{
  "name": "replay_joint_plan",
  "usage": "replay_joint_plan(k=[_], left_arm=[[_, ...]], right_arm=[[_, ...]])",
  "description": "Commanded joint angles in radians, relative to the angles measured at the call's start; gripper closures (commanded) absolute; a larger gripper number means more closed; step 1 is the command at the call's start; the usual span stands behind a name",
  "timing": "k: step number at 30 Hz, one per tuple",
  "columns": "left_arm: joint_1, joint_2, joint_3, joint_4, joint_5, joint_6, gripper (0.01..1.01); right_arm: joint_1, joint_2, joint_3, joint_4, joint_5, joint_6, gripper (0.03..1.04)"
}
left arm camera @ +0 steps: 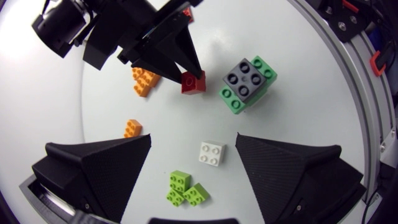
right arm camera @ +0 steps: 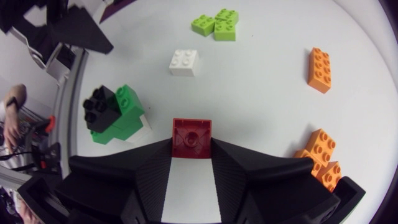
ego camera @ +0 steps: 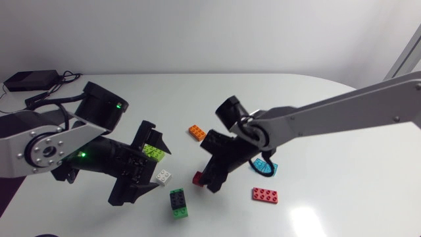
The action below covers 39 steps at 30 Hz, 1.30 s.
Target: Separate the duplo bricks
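On the white surface (right arm camera: 261,93), the square red brick (right arm camera: 191,134) is clamped between the right gripper's (right arm camera: 191,144) fingertips; just beside it, the black-on-green stack (right arm camera: 115,115) is stood studs-up. The left gripper (left arm camera: 193,138) is spread wide, empty.

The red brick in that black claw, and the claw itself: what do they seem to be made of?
The red brick looks like moulded plastic, smooth with a slight sheen and crisp edges. The right gripper holding it has fingers that look like matte black plastic, finely grained, possibly printed.
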Motion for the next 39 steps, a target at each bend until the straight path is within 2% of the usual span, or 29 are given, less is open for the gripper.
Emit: replay_joint_plan(k=[1,4,6,10,13,25,36,39], left_arm=[[0.001,-0.064,-0.078,0.054,0.024,0.033,0.082],[-0.012,-0.107,-0.118,0.131,0.039,0.033,0.082],[-0.02,-0.121,-0.115,0.133,0.049,0.03,0.082],[-0.034,-0.144,-0.118,0.165,0.064,0.017,0.082],[-0.038,-0.147,-0.127,0.206,0.064,0.009,0.082],[-0.074,-0.147,-0.141,0.255,0.069,-0.039,0.131],[-0.083,-0.145,-0.149,0.257,0.079,-0.06,0.393],[-0.086,-0.145,-0.147,0.259,0.082,-0.068,0.411]], right_arm=[[-0.089,0.002,0.094,-0.08,-0.116,0.021,0.85],[-0.141,0.04,0.183,-0.181,-0.238,0.004,0.85],[-0.148,0.063,0.229,-0.244,-0.311,-0.013,0.85],[-0.137,0.102,0.297,-0.357,-0.406,-0.063,0.85],[-0.108,0.114,0.323,-0.416,-0.429,-0.092,0.85],[-0.063,0.089,0.354,-0.452,-0.46,-0.085,0.85],[-0.06,0.043,0.349,-0.454,-0.488,-0.077,0.85],[-0.054,0.031,0.344,-0.456,-0.494,-0.077,0.85]])
